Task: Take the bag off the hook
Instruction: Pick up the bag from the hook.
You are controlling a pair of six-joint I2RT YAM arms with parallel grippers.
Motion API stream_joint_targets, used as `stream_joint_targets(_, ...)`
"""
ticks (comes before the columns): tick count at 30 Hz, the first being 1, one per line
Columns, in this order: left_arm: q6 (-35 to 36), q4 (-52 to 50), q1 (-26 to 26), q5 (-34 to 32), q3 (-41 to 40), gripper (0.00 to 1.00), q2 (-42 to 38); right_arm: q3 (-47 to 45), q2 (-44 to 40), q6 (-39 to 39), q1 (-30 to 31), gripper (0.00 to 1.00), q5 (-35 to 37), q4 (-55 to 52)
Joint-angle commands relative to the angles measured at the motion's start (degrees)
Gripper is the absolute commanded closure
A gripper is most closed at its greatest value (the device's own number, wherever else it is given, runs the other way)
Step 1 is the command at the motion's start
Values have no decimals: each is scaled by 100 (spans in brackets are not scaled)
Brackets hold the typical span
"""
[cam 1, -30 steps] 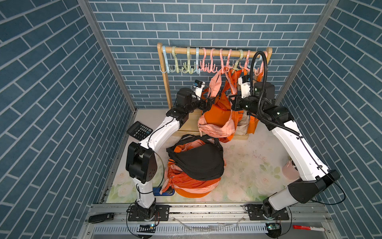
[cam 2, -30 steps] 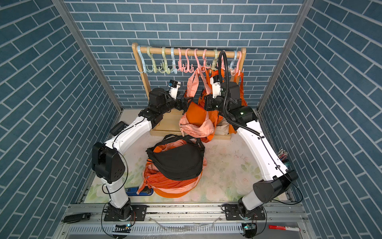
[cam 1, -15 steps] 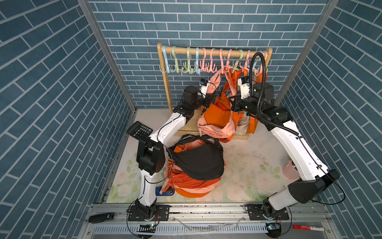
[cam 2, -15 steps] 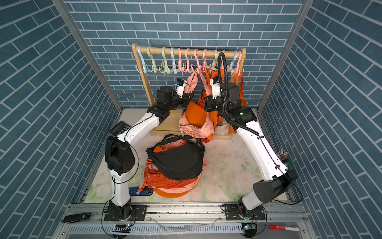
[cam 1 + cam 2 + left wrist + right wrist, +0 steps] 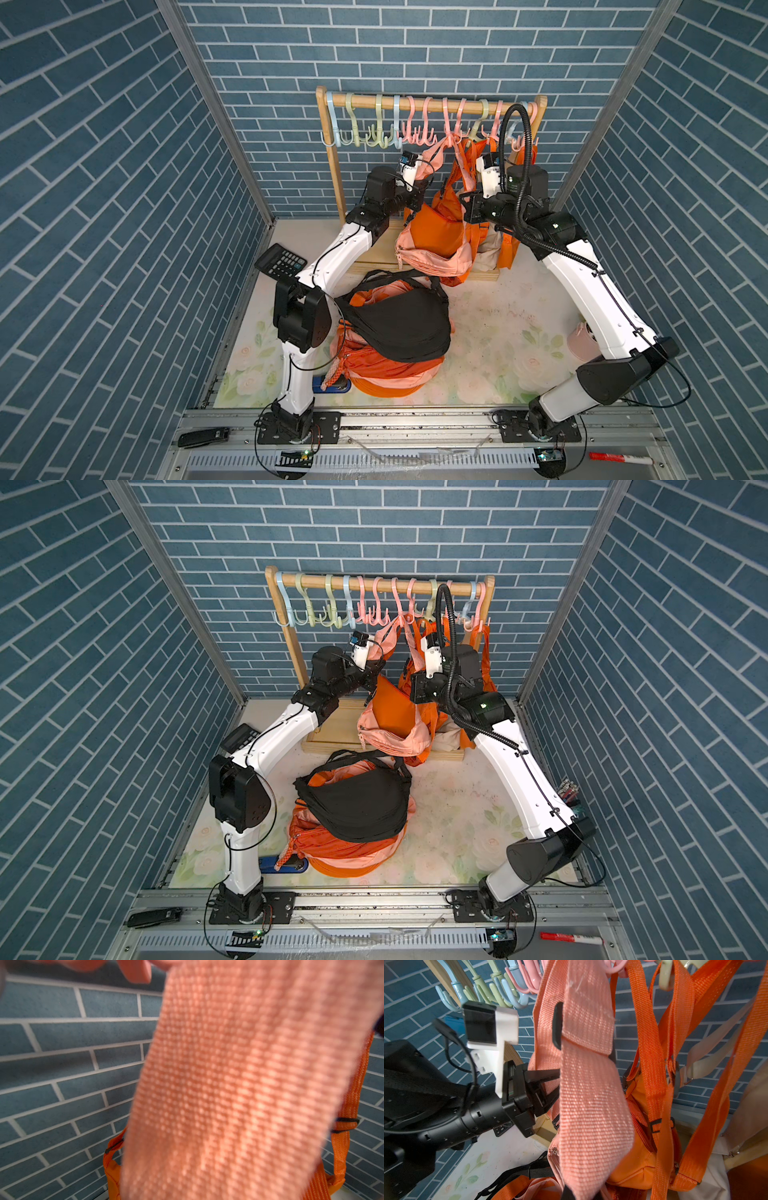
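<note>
An orange and pale pink bag hangs by its pink webbing strap from a pink hook on the wooden rail. My left gripper reaches in from the left and is shut on the rear run of that strap, below the hook. The strap fills the left wrist view and hides the fingers. My right gripper is shut on the front run of the same strap, beside the bag's body.
More orange and beige bags hang at the rail's right end, close behind the right arm. A black bag lies on a pile of orange bags on the floor. A calculator sits left and a pink cup right.
My left arm has swung in toward the rack, and its gripper, open a second ago, has shut on the pink strap. The right arm has stayed still.
</note>
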Motion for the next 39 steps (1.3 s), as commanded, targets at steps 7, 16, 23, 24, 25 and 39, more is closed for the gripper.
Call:
stream_joint_targets(7,-33,-926,-24,-68,1946,100,588,1290,923,31,-425,100,-308,-295)
stream_joint_targets(16,76,-1099,-24,-88,2204,100,539,1902,1219,5,-547,100,-352,-524)
stream_joint_targets(23,172,-1251,-23,-54,1977,100,46,1536,796,34,-547,100,-348,-411)
stream_joint_targets(24,178,-1245,-31,-46,1878,100,-76,1441,693,32,-547,100,-356,-376)
stream_joint_targets(25,178,-1228,-28,-44,1778,100,-190,1356,607,41,-547,100,-361,-345)
stream_joint_targets(39,465,-1217,-219,-204,-12,100,-2143,187,-704,139,-401,100,-576,3)
